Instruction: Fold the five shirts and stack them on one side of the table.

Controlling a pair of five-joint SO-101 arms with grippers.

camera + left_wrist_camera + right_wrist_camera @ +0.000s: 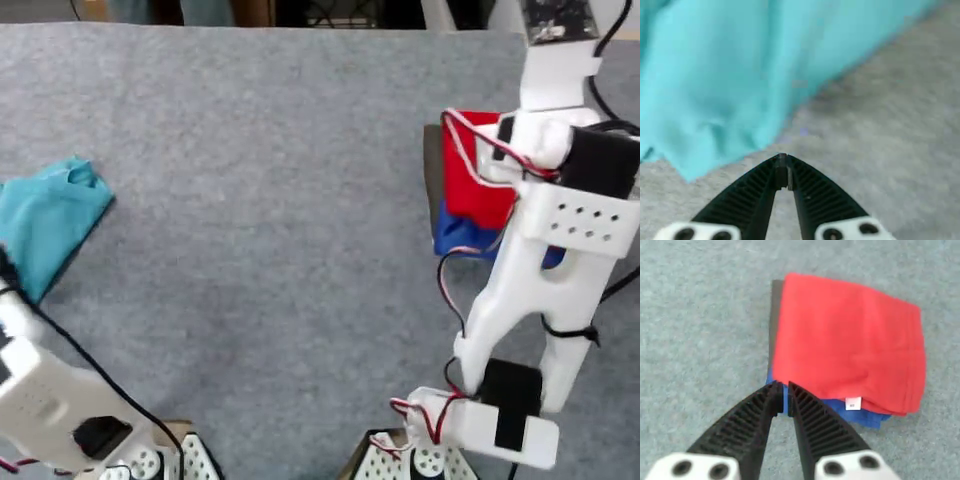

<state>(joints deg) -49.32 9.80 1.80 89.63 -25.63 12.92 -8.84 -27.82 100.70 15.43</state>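
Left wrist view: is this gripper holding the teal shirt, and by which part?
Nothing is held. The left gripper is shut with nothing in it. The teal shirt lies on the table just ahead of it, outside its grip.

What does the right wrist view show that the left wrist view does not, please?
The right wrist view has the folded stack: a red shirt on top, a blue shirt under it, and a dark layer along one edge, with the right gripper over the stack's corner. The left wrist view instead has the teal shirt, loose and rumpled, ahead of the left gripper. Both share the grey table cover and a shut, empty gripper in the foreground.
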